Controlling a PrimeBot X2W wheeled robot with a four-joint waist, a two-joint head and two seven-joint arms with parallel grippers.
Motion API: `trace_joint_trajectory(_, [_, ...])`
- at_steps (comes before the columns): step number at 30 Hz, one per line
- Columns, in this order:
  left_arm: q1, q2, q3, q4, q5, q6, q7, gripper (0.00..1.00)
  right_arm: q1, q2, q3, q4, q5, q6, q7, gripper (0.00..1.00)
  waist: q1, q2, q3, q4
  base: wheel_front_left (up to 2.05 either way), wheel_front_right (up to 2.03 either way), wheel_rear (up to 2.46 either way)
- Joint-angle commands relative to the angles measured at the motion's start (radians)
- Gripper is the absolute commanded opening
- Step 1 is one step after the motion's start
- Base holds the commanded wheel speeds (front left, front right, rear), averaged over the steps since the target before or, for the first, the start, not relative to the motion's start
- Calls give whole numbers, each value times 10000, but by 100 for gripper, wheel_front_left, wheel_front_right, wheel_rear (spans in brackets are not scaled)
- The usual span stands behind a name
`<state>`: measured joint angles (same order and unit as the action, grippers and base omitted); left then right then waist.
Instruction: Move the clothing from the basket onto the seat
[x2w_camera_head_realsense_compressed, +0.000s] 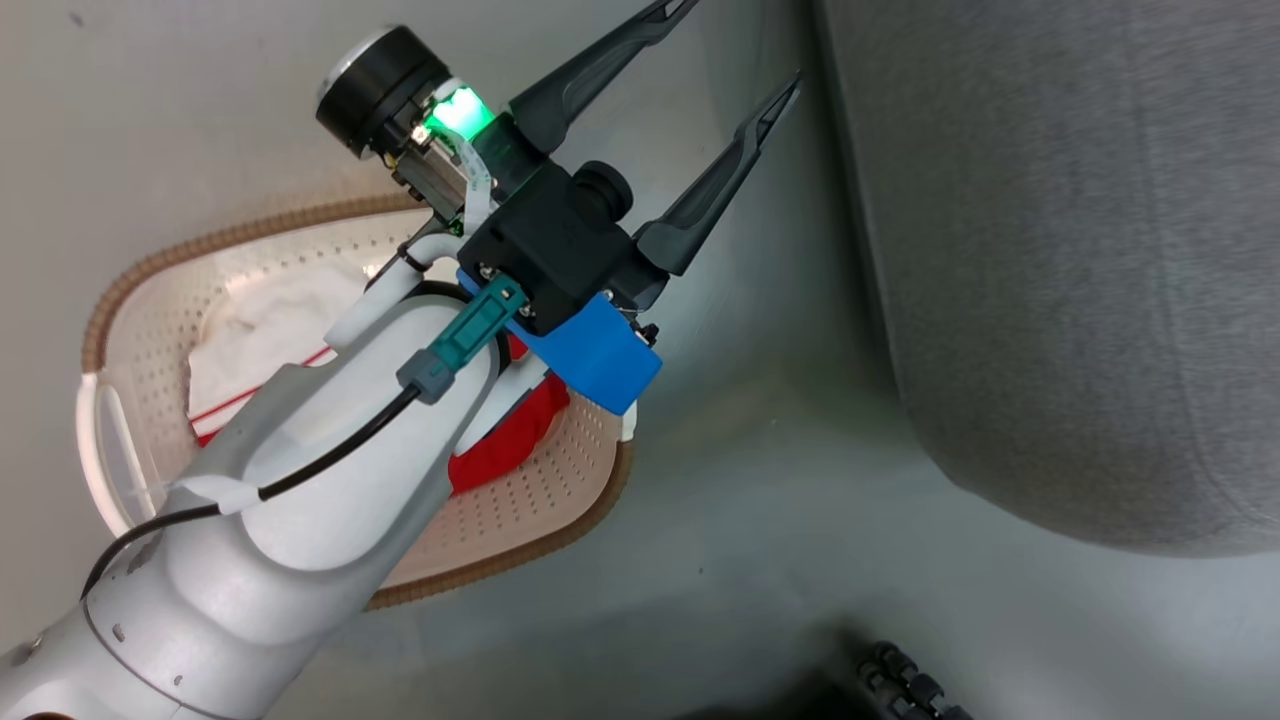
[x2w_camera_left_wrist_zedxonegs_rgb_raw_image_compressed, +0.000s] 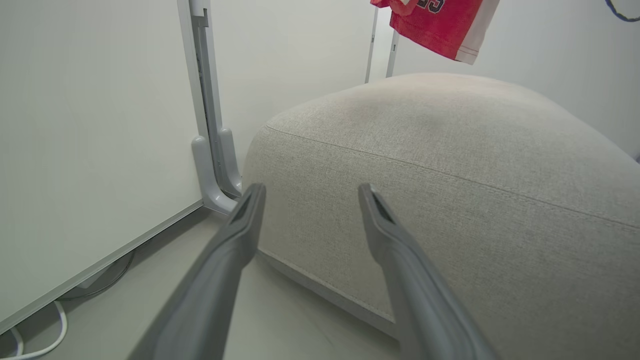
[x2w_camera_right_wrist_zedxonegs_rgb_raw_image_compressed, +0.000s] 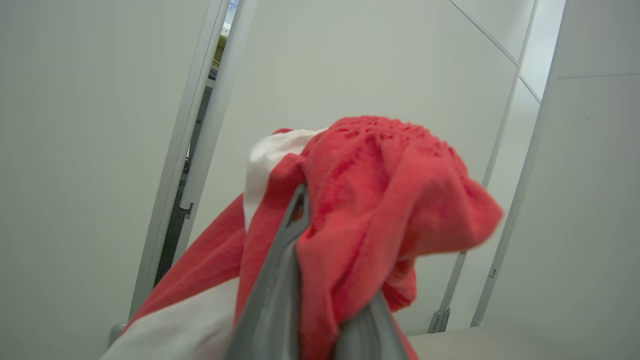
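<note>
The cream basket (x2w_camera_head_realsense_compressed: 140, 330) with its brown rim stands on the floor at the left of the head view. In it lies red clothing (x2w_camera_head_realsense_compressed: 510, 440) with white fabric (x2w_camera_head_realsense_compressed: 270, 320), partly hidden under my left arm. My left gripper (x2w_camera_head_realsense_compressed: 740, 45) hovers past the basket, over the bare floor, open and empty, pointing toward the grey seat (x2w_camera_head_realsense_compressed: 1080, 250). From the left wrist, the open gripper (x2w_camera_left_wrist_zedxonegs_rgb_raw_image_compressed: 311, 190) faces the seat's front (x2w_camera_left_wrist_zedxonegs_rgb_raw_image_compressed: 450, 175), and a red garment with white trim (x2w_camera_left_wrist_zedxonegs_rgb_raw_image_compressed: 440, 25) hangs above it. My right gripper (x2w_camera_right_wrist_zedxonegs_rgb_raw_image_compressed: 325, 210) is shut on a bunched red garment (x2w_camera_right_wrist_zedxonegs_rgb_raw_image_compressed: 390, 190), held up in the air.
White wall panels and a grey post foot (x2w_camera_left_wrist_zedxonegs_rgb_raw_image_compressed: 212, 165) stand left of the seat. A white cable (x2w_camera_left_wrist_zedxonegs_rgb_raw_image_compressed: 45, 345) lies on the floor by the wall. A dark ribbed part (x2w_camera_head_realsense_compressed: 910, 685) shows at the head view's bottom edge. Bare grey floor separates basket and seat.
</note>
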<state>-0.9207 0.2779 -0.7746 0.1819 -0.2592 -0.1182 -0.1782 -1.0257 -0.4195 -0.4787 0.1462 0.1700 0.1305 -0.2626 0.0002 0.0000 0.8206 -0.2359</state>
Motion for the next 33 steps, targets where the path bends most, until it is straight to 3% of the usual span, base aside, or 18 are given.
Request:
trace_joint_trajectory(1, [-203, 55, -3, -180, 93, 64, 29, 100, -168, -297, -205, 397, -5, 5, -34, 0, -2, 0, 761, 230, 0, 0, 0])
trace_joint_trajectory(3, [-249, 170, -17, -373, 157, 71, 64, 100, -26, -474, -326, 1204, -107, 5, -34, 0, -2, 0, 941, 232, 0, 0, 0])
trace_joint_trajectory(8, [-140, 287, -44, -541, 114, 139, 102, 100, 489, -123, -503, 2712, -415, 4, -39, 0, -2, 0, 1020, 194, 0, 0, 0])
trace_joint_trajectory(14, [-44, 483, -53, -623, 65, 169, 167, 100, 949, 1347, -953, 3413, -1226, 4, -36, 0, -2, 0, 969, 127, 0, 0, 0])
trace_joint_trajectory(15, [22, 529, -52, -622, 59, 201, 159, 100, 1030, 1913, -1089, 3167, -1599, 4, -34, 40, -2, 0, 893, 80, 0, 0, 0])
trace_joint_trajectory(16, [68, 533, -65, -602, 39, 223, 154, 100, 1087, 2192, -1145, 3020, -1821, 5, -36, 96, -2, 0, 828, 64, 0, 0, 0])
trace_joint_trajectory(17, [114, 532, -86, -573, 18, 224, 143, 100, 1130, 2416, -1204, 2918, -1964, 5, -34, 100, -2, 0, 743, 54, 0, 0, 0])
trace_joint_trajectory(24, [438, 250, -192, -217, -185, 342, -264, 100, 1921, 2924, -1534, 2315, -2534, 4, -34, 100, -2, 0, -215, 200, 0, 0, 0])
trace_joint_trajectory(33, [1257, -123, 82, 517, -651, 591, -796, 100, 4169, 2458, -1054, 1400, -1669, 5, -36, 100, -2, 0, -1937, 401, 0, 0, 0])
